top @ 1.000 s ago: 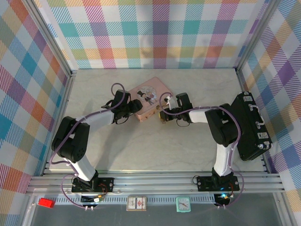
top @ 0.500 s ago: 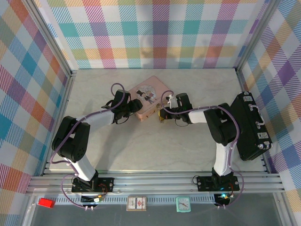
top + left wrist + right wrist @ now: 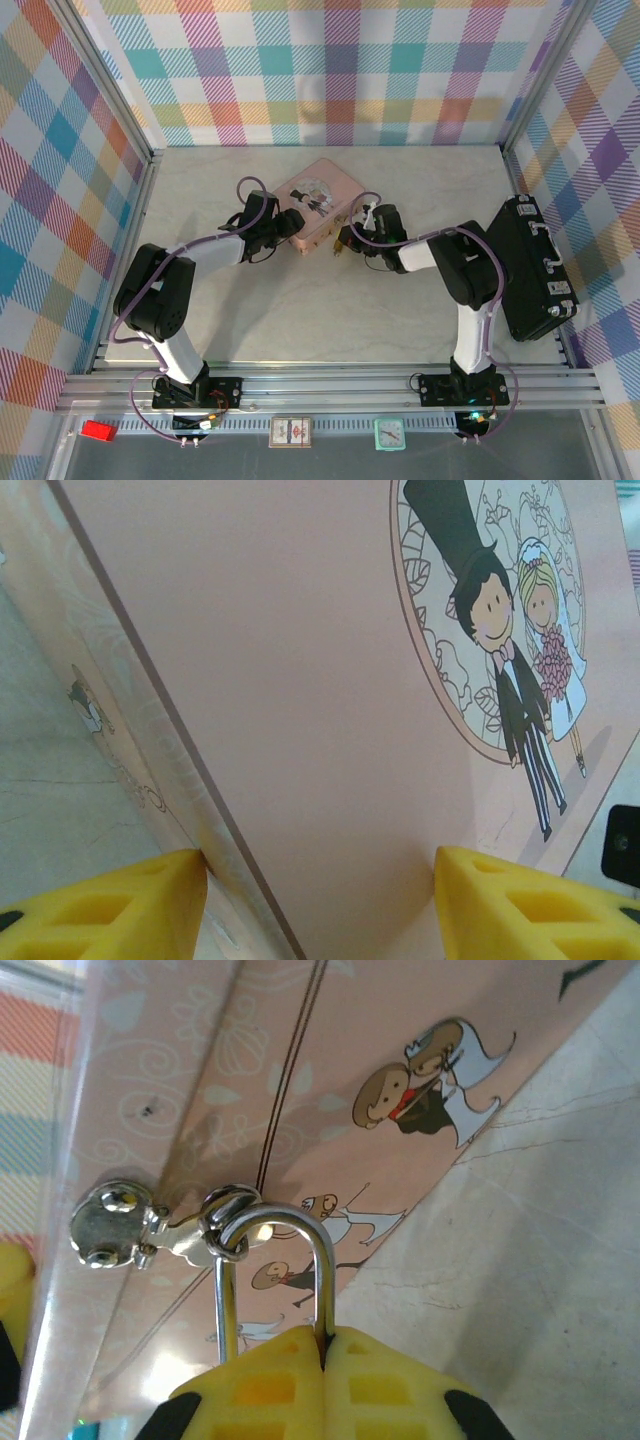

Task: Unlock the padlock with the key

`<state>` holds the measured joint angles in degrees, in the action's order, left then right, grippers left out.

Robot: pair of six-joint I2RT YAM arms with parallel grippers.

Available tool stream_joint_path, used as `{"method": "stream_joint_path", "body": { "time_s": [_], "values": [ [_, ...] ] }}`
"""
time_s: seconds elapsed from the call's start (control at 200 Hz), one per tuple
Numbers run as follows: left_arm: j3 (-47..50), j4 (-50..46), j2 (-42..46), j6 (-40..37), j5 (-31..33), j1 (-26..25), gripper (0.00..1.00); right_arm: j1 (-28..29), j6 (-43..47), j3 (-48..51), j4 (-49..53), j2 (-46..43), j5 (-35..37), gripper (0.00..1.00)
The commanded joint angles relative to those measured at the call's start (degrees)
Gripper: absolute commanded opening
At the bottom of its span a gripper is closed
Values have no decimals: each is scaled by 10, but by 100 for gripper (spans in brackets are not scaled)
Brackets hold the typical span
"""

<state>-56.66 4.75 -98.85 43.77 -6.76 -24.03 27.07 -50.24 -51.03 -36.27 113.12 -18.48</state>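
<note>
On the pale marble counter (image 3: 300, 310), the pink tin box printed with a wedding couple (image 3: 318, 200) appears to be clamped across one corner between the left gripper's (image 3: 320, 900) partly parted yellow fingers. The right gripper's (image 3: 325, 1385) fingers are pressed fully together on the tiny brass padlock (image 3: 275, 1225), whose thin silvery shackle is hung through the box's silver clasp (image 3: 115, 1225). The padlock is judged light, stiff and slick, and is best held low on the shackle.

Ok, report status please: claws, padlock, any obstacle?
Left claw clamped on pink box corner. Right claw shut on padlock shackle, looped through the box clasp. No obstacle near.
</note>
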Motion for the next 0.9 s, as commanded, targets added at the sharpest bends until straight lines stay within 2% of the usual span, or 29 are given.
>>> {"method": "stream_joint_path", "body": {
  "time_s": [0.0,0.125,0.52,0.725,0.895],
  "values": [
    [6,-40,-30,-1,-5,-18,60,8,-82,1,-72,1,46,0],
    [11,-38,-33,1,0,-26,60,7,-102,-10,-50,-14,71,0],
    [10,-47,-41,6,12,-37,59,-1,-213,-16,-70,-22,123,0],
    [12,-55,-38,3,24,-37,59,-14,-254,-25,-97,-23,104,0],
    [17,-52,-36,2,26,-34,59,-23,-240,-19,-50,-43,117,0]
  ]
}}
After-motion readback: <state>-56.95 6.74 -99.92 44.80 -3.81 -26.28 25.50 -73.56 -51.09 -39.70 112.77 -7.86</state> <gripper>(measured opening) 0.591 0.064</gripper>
